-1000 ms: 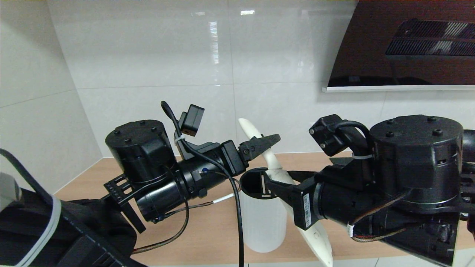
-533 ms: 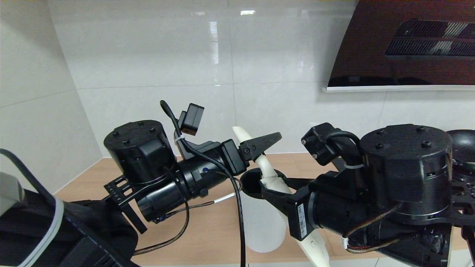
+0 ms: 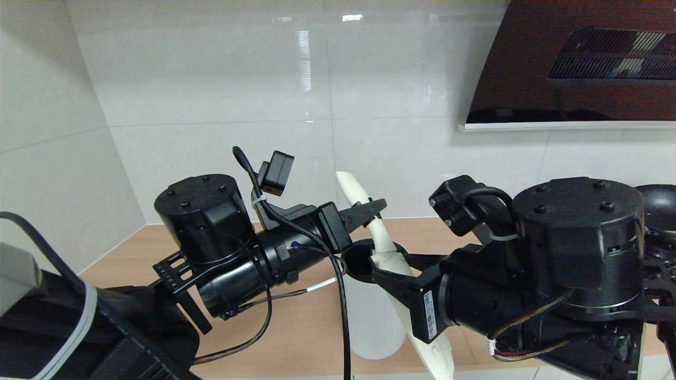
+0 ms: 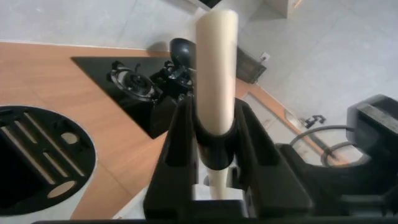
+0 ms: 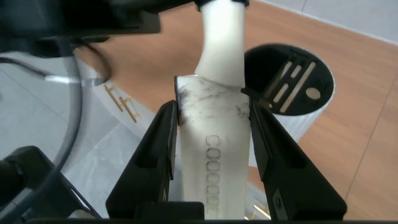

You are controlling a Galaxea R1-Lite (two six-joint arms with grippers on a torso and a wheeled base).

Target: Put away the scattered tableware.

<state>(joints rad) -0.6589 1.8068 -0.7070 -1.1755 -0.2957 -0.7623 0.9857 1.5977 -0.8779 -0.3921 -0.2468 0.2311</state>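
Your left tool [image 3: 372, 210] and right tool [image 3: 388, 262] both clamp the cream-white knife, arms angled inward, tips nearly meeting.

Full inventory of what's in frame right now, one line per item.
knife: 1, cream-white, tilted in the air near the holder's top, gripped by both arms
utensil holder: 1, white with black slotted lid, standing on the counter
counter: 1, light wood, along the tiled wall
cooktop: 1, black, set into the counter
range hood: 1, dark, on the wall, upper right
left end effector: 1, black, shut on the knife's handle
right end effector: 1, black, shut on the knife's wider part
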